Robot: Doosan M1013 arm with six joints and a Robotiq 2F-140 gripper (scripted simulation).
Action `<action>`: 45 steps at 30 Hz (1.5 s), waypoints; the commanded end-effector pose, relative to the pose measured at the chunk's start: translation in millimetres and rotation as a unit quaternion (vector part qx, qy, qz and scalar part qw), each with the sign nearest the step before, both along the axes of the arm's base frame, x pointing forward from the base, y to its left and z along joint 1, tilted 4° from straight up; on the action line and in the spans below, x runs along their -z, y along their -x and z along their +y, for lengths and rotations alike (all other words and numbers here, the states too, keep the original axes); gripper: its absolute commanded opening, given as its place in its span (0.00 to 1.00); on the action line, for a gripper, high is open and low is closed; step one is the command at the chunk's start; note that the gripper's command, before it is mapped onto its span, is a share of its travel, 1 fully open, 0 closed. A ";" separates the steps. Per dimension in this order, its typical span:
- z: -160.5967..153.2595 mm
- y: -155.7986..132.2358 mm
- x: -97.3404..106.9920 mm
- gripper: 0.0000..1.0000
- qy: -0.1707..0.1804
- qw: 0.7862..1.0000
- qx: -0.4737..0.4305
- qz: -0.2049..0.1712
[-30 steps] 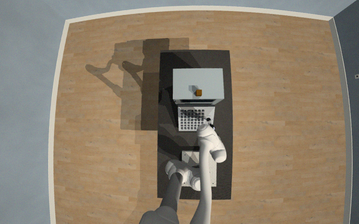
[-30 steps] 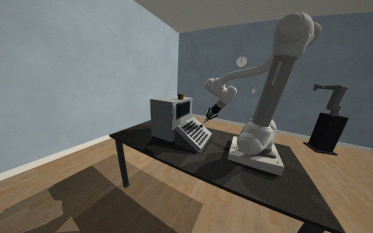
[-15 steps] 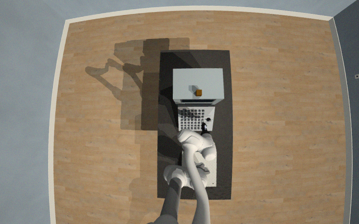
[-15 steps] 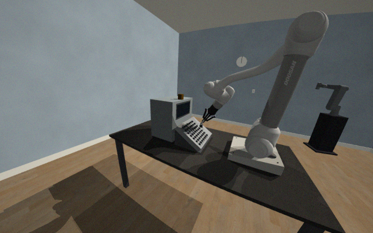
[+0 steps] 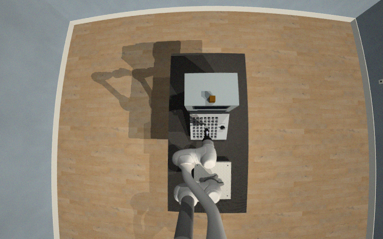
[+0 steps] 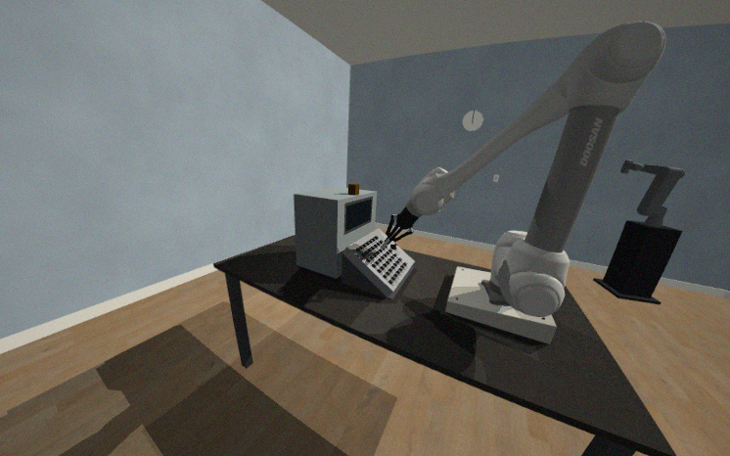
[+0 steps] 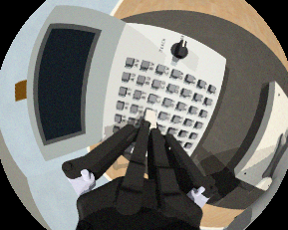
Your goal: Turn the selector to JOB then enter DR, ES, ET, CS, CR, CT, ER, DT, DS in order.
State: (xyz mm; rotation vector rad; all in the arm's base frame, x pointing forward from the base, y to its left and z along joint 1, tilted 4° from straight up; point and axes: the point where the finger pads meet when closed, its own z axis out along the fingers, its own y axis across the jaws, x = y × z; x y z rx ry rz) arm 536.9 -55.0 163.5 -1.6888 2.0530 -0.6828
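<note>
On the tabletop (image 6: 594,385): machine cabinet (image 6: 322,226) toward the far end, arm's base plate (image 6: 470,308) toward the near end, sloped keypad panel (image 6: 382,263) between them, joined to the cabinet's front. On the cabinet's top, a small block (image 6: 353,188). On the panel, key grid (image 7: 163,103) to the left, selector (image 5: 222,126) to the right. Above the grid's middle, the shut pincer (image 7: 147,118), tips down at the keys. On the floor to the right of the tabletop, a pedestal (image 6: 640,260) bearing a second arm (image 6: 654,187).
</note>
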 end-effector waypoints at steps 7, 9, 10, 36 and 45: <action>2.1 -4.9 6.1 0.00 0.000 1.000 -0.003 0.000; 1.7 -6.9 8.8 0.00 0.000 1.000 -0.003 0.000; 1.5 -7.9 10.2 0.00 0.000 1.000 -0.003 0.000; 0.5 -13.3 17.6 0.00 0.000 1.000 -0.003 0.000; 0.4 -13.6 18.1 0.00 0.000 1.000 -0.003 0.000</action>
